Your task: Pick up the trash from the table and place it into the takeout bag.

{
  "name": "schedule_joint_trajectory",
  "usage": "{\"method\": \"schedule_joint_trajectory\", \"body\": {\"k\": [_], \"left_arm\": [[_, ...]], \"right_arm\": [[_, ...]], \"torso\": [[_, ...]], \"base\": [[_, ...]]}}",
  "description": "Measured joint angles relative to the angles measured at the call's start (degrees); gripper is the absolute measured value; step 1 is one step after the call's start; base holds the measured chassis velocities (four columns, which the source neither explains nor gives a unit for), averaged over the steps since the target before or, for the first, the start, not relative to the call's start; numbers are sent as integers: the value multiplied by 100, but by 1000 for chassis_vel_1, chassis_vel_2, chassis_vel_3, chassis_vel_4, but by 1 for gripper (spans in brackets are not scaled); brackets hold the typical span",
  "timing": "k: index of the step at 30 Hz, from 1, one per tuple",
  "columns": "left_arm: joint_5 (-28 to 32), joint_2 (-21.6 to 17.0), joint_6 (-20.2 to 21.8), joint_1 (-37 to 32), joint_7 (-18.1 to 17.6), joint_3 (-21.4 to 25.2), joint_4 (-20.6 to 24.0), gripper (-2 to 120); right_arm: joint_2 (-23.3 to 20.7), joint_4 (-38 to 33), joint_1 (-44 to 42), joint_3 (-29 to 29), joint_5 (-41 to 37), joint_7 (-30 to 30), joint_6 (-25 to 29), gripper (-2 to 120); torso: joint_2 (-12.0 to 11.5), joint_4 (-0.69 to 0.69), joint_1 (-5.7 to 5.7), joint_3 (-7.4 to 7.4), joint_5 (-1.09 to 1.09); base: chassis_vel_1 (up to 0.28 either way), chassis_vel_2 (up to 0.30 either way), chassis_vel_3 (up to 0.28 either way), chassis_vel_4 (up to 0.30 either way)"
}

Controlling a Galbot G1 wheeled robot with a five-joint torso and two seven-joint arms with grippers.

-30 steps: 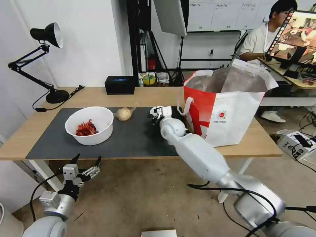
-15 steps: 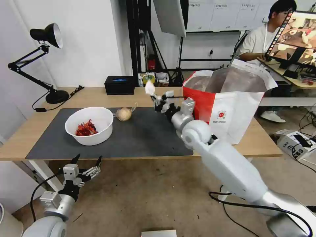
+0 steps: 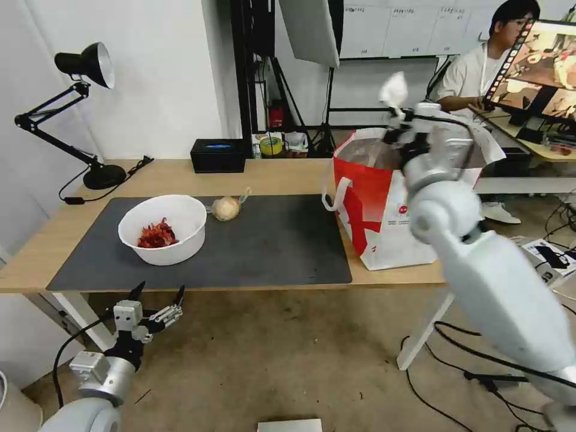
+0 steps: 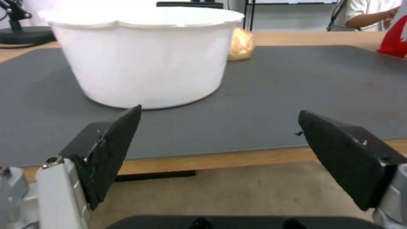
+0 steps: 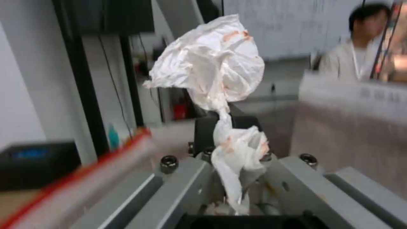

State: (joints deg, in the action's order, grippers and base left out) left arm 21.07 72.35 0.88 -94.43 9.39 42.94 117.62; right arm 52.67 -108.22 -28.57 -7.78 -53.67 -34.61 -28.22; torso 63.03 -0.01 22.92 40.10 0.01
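My right gripper (image 3: 399, 111) is raised over the open mouth of the red-and-white takeout bag (image 3: 384, 204), shut on a crumpled white tissue (image 3: 393, 89). In the right wrist view the tissue (image 5: 212, 70) has orange stains and sticks out past the gripper (image 5: 224, 127), with the bag's red rim (image 5: 85, 171) close by. On the table's (image 3: 180, 174) dark grey mat (image 3: 264, 246) sit a white bowl (image 3: 163, 228) of red scraps and a beige wrapped lump (image 3: 227, 207). My left gripper (image 3: 157, 303) hangs open just in front of the table's front edge, facing the bowl (image 4: 144, 57) and the lump (image 4: 240, 44).
A black desk lamp (image 3: 84, 66) stands at the table's back left and a black box (image 3: 218, 155) at the back edge. The bag fills the table's right end. Cables (image 3: 474, 360) lie on the floor at the right.
My right arm has lifted the tissue off the mat and swung it up and to the right, to above the bag's opening. The left arm has not moved.
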Motion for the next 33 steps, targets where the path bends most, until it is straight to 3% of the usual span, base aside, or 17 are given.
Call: {"method": "schedule_joint_trajectory", "body": {"k": [6, 9, 14, 24, 25, 28, 33], "left_arm": [[-7, -6, 18, 0, 0, -34, 34, 100], [-6, -40, 22, -16, 5, -23, 63, 100], [-2, -42, 23, -34, 8, -6, 87, 100], [0, -2, 26, -58, 10, 15, 126, 100], [0, -2, 26, -58, 10, 15, 126, 100], [8, -2, 26, -59, 11, 26, 138, 100], [42, -5, 26, -34, 10, 42, 162, 100]], "right_arm": [[-252, -98, -70, -119, -252, -11, -500, 23], [-410, -166, -67, -152, -263, 49, -691, 38], [-506, -177, -25, -154, -275, 122, -767, 51], [-595, -74, 162, -73, -283, 297, -833, 92], [-595, -74, 162, -73, -283, 297, -833, 92], [-592, -83, 167, -73, -368, 387, -725, 99], [-559, -381, 42, -123, -868, 963, 229, 100]], "torso": [[0, 1, 0, 0, 0], [0, 1, 0, 0, -1], [0, 1, 0, 0, -1], [0, 1, 0, 0, -1], [0, 1, 0, 0, -1], [0, 1, 0, 0, -1], [0, 2, 0, 0, -2]], "base": [[0, 0, 0, 0], [0, 0, 0, 0], [0, 0, 0, 0], [0, 0, 0, 0], [0, 0, 0, 0], [0, 0, 0, 0], [0, 0, 0, 0]]}}
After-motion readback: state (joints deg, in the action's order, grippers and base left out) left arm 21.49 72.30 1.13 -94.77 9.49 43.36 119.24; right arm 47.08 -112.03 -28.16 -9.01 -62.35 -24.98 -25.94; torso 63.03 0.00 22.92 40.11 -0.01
